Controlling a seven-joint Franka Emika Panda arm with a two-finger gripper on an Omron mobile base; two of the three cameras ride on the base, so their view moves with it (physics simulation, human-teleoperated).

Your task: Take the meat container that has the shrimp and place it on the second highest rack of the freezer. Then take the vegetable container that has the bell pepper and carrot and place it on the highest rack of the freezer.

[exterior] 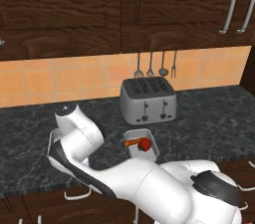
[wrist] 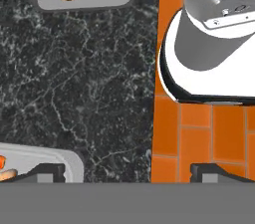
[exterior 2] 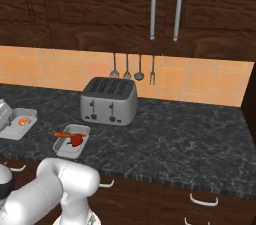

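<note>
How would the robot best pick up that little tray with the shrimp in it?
Probably by one raised side wall of the shrimp tray, coming straight down from above with the jaws astride the rim. The tray is shallow and lies flat on the counter, so only its thin rim offers a hold.

Both base views are looking forward and down from behind the arm, left and right, sharing the dark desk point(exterior: 209, 118), the toaster point(exterior: 148, 100) and the vegetable container point(exterior: 142, 144). The hand view is looking close down onto the desk, catching that container's edge at its top.
</note>
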